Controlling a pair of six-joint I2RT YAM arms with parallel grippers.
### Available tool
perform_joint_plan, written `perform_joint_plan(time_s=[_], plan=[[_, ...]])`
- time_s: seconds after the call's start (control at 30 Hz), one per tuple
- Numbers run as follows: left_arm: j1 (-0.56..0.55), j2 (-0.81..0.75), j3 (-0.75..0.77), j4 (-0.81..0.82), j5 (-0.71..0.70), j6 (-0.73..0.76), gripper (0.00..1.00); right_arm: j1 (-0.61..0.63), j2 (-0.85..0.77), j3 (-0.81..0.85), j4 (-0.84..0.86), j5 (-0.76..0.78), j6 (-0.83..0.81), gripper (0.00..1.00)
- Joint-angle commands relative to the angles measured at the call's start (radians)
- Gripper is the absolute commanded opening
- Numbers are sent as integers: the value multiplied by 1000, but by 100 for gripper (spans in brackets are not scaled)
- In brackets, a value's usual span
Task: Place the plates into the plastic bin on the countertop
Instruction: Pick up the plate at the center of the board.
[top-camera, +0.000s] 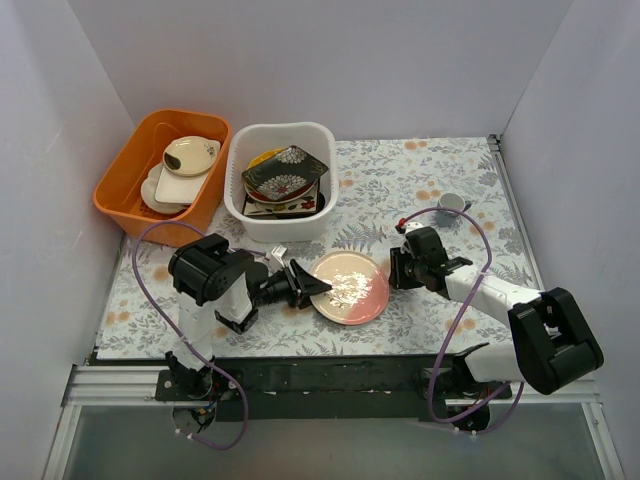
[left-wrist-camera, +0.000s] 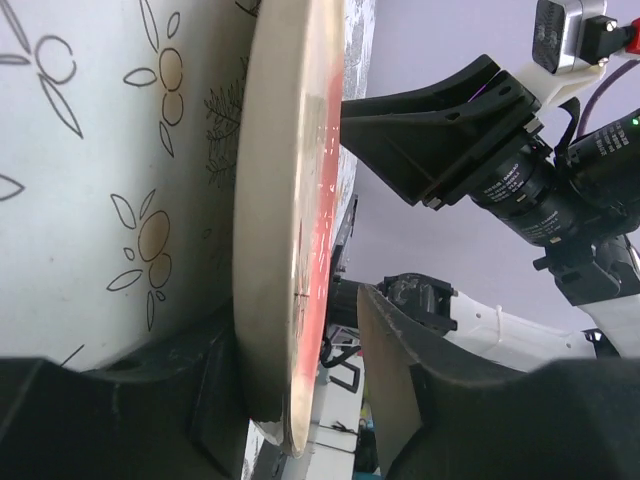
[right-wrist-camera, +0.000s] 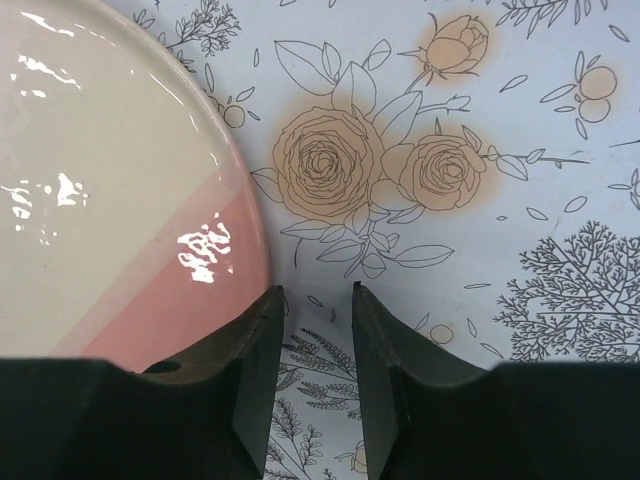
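The pink-cream round plate (top-camera: 349, 287) lies on the countertop (top-camera: 420, 180) in front of the white plastic bin (top-camera: 240, 200). The bin holds several plates, with a black floral rectangle (top-camera: 285, 172) on top. My left gripper (top-camera: 314, 286) is open and straddles the plate's left rim. In the left wrist view the plate (left-wrist-camera: 280, 200) stands between the fingers: one finger is under it, the other is a small gap off its top face. My right gripper (top-camera: 393, 270) is slightly open and empty at the plate's right edge (right-wrist-camera: 110, 200), with countertop between its fingers (right-wrist-camera: 262, 340).
An orange tub (top-camera: 120, 175) with cream dishes stands left of the bin. A small grey cup (top-camera: 452, 203) sits at the right back of the countertop. White walls close in the left, back and right sides. Purple cables loop beside both arm bases.
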Motion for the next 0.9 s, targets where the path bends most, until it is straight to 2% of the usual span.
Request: perform_joint_plan(time_s=[0.0,0.17,0.2,0.27,0.3,0.33,0.7,0.8,0.87], plan=[[-41,217,-94,391,9,17,44,21,-4,-8,7,-94,19,42],[-41,175,-97,335,6,43,43,23,2,-2,8,-97,19,42],[-41,171,-95,331,6,47,40,23,4,-2,8,-100,17,42],[-41,165,-94,321,8,47,29,23,7,0,10,-100,19,42],[-41,167,-92,324,9,47,21,23,7,-2,9,-99,17,42],[-41,168,-92,323,8,47,0,23,7,-2,8,-99,17,42],[-41,112,-104,253,3,66,0,23,-21,-9,2,-83,25,43],[-43,24,-112,164,-11,98,0,23,-42,-5,-10,-71,26,44],[-41,-69,-106,41,-20,141,0,23,-58,-5,-16,-65,25,44]])
